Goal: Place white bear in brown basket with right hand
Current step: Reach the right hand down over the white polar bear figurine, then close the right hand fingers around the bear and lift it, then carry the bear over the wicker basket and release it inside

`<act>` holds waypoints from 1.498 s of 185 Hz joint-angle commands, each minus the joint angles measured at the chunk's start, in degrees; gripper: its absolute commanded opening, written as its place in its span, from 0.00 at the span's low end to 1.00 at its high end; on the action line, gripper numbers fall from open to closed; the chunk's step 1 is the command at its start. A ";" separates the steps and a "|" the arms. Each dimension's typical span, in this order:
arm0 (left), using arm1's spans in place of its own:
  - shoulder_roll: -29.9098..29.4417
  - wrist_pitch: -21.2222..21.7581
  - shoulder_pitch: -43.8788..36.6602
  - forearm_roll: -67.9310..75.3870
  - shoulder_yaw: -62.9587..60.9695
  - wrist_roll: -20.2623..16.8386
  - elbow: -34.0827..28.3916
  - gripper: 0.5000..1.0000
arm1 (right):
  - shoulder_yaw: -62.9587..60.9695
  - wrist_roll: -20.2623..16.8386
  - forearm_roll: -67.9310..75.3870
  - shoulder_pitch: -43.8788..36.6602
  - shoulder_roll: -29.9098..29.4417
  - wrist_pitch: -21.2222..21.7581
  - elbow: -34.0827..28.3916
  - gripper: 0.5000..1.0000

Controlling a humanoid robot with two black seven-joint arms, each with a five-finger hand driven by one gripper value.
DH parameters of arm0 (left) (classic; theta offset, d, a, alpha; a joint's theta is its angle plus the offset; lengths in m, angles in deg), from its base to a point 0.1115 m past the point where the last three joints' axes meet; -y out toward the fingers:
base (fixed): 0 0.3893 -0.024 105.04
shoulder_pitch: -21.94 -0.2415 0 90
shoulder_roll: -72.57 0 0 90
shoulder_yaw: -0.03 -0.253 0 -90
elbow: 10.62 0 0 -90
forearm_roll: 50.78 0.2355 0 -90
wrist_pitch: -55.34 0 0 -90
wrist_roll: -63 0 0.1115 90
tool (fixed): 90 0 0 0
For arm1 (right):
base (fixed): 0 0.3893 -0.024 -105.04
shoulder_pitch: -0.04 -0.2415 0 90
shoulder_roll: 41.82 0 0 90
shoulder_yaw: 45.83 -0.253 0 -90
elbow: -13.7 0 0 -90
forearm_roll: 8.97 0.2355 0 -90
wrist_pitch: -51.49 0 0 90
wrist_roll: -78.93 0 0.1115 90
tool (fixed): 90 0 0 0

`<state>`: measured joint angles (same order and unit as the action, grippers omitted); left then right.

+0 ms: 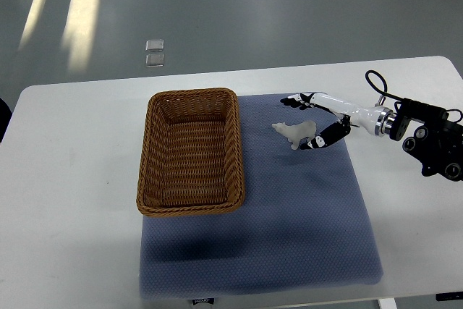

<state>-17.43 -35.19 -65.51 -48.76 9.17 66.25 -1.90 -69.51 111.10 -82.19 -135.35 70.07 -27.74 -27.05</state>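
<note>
The white table (72,179) carries a blue-grey mat (304,229) that covers its centre and reaches toward the near edge. The brown basket (145,179), a rectangular woven container, sits on the left part of the mat, its long sides running from the far edge toward the near edge; its interior holds nothing visible. The white bear (295,132) is over the far portion of the mat, to the right of the basket and clear of its rim. The right hand (312,122) enters from the right edge of the table, its arm extending leftward, and its fingers (292,100) are spread around the bear: upper digits reach over the far side, and lower digits sit against the near right side. The bear rests on the mat and is not lifted.
</note>
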 commanded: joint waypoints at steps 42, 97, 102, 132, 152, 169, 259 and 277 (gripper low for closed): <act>0.00 0.00 0.27 0.00 0.00 0.00 0.07 1.00 | 3.37 -0.36 -0.44 -1.28 -0.63 -1.54 0.84 0.59; 0.00 0.00 0.35 0.00 -0.09 0.00 -0.02 1.00 | 4.95 -0.53 -0.96 -1.90 -1.15 -2.42 1.90 0.51; 0.00 0.00 0.27 0.00 -0.09 0.00 -0.02 1.00 | 5.13 -0.53 -1.31 -2.07 -1.24 -2.59 1.90 0.50; 0.00 0.00 0.27 0.00 -0.09 0.00 -0.02 1.00 | 6.71 -0.53 -1.67 -2.42 -1.24 -4.18 2.16 0.38; 0.00 0.09 0.35 0.00 0.00 0.00 -0.02 1.00 | 6.71 -0.53 -1.67 -2.60 -1.24 -4.18 2.25 0.18; 0.00 0.00 0.35 0.00 -0.09 0.00 0.07 1.00 | 6.71 -0.53 -1.67 -2.86 -1.24 -4.88 2.25 0.07; 0.00 0.00 0.44 0.00 -0.09 0.00 0.07 1.00 | 5.48 -0.09 -0.35 -8.58 -1.15 -8.92 1.02 0.00; 0.00 0.00 0.44 0.00 -0.09 0.00 0.07 1.00 | 5.57 -0.01 -0.44 -11.30 -1.33 -8.66 -0.03 0.00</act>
<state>-17.43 -35.18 -65.07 -48.76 9.08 66.25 -1.82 -64.02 111.02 -82.57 -144.10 68.92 -36.49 -26.11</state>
